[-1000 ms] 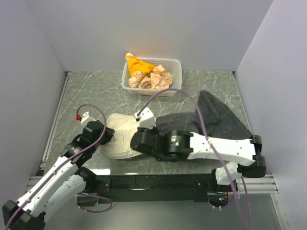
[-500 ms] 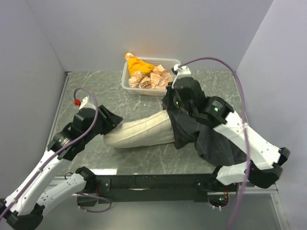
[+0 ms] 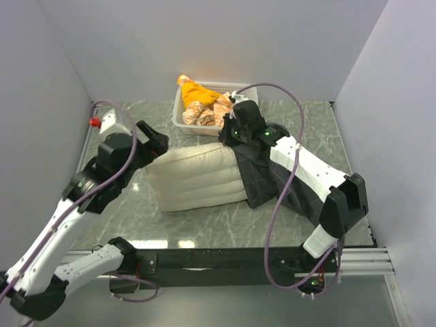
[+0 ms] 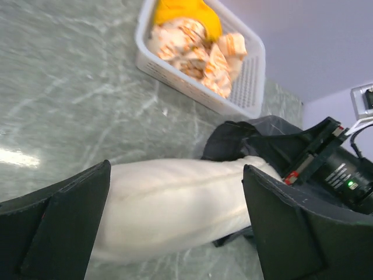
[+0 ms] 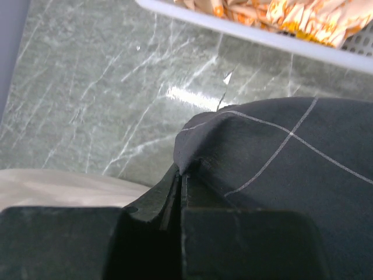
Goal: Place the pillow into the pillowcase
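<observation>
Left gripper (image 3: 154,139): fingers spread wide, holding nothing; it hangs in the air over the table (image 3: 129,218).
Pillow (image 3: 201,180): cream, soft and puffy, rectangular, with long shallow ridges running along its length. It hangs tilted from the right gripper's pinch, just ahead of and below the left gripper, which is clear of it. Its bare end is the one nearer that gripper; the other end is tucked into the dark fabric below the right gripper.
Basket (image 3: 178,122): white mesh, just beyond the right gripper, holding orange-and-white cloth bundles (image 3: 208,112).
Right gripper (image 3: 229,133): fingers pressed together on a raised fold of the pillowcase edge, at the far corner of the pillow.
Pillowcase (image 3: 262,180): dark charcoal with thin light check lines. It hangs from the right gripper's pinch, covers the pillow's right end, and trails along the table under the right arm. The rest of the pillow shows outside it.
</observation>
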